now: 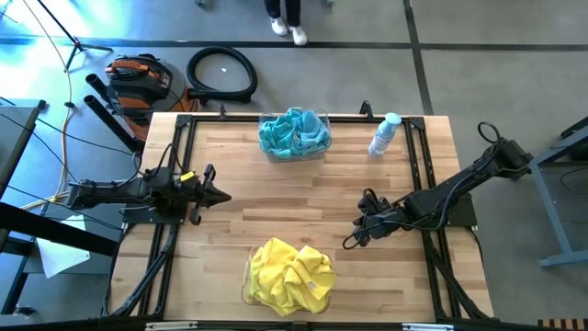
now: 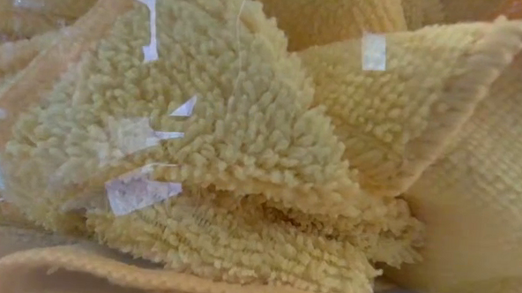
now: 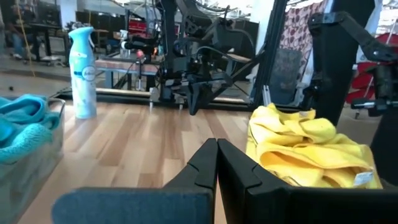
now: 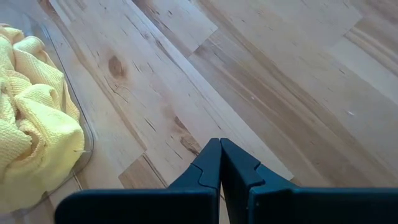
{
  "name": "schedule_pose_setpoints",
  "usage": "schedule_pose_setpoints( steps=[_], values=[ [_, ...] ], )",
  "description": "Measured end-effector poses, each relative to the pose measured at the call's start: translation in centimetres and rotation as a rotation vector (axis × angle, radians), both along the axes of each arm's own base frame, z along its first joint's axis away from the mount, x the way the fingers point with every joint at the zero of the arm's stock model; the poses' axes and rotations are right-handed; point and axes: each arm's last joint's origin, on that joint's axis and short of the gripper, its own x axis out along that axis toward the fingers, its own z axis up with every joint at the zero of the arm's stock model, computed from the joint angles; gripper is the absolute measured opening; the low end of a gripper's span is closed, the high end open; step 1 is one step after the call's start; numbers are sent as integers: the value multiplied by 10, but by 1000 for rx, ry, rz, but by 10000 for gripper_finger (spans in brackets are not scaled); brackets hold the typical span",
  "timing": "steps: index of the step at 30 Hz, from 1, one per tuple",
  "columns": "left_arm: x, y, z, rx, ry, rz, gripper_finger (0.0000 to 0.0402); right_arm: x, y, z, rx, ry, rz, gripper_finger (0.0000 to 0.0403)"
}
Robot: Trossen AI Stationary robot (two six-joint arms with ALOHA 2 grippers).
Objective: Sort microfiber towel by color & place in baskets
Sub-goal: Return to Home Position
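Note:
Yellow microfiber towels [image 1: 289, 274] lie heaped in a clear basket [image 1: 246, 287] at the table's near edge; they fill the low view [image 2: 243, 146] and show in both wrist views [image 3: 311, 152] [image 4: 31, 124]. Teal-blue towels [image 1: 294, 131] fill a second clear basket [image 1: 323, 119] at the far edge [image 3: 25, 124]. My left gripper [image 1: 223, 195] is shut and level over the table's left side, empty [image 3: 217, 149]. My right gripper [image 1: 353, 241] is shut, slanting down above bare wood right of the yellow basket, empty [image 4: 220, 149].
A light-blue-and-white spray bottle [image 1: 384, 135] stands at the far right of the table [image 3: 83, 71]. Bare wood lies between the two baskets in the table's middle [image 1: 294, 202]. A person's feet [image 1: 287, 28] show on the floor beyond the far edge.

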Motion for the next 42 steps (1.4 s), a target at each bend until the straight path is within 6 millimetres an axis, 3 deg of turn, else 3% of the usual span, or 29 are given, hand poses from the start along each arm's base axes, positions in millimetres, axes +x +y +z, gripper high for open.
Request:
schedule_pose_setpoints(
  steps=[10, 14, 23, 26, 32, 42],
  values=[
    [1, 1, -2, -62, 32, 56, 0, 0, 0, 0, -48, 9, 60, 0],
    [1, 1, -2, -73, 34, 57, 0, 0, -4, -1, -146, 38, 171, 0],
    [1, 1, -2, -73, 34, 57, 0, 4, -23, -1, -369, 100, 396, 0],
    [1, 1, -2, -73, 34, 56, 0, -5, -35, -11, -371, 83, 437, 0],
    [1, 1, -2, -73, 34, 56, 0, -32, -52, -26, -340, -148, 431, 0],
    [1, 1, -2, -73, 34, 56, 0, -58, -79, -15, -393, -438, 489, 0]
  ],
)
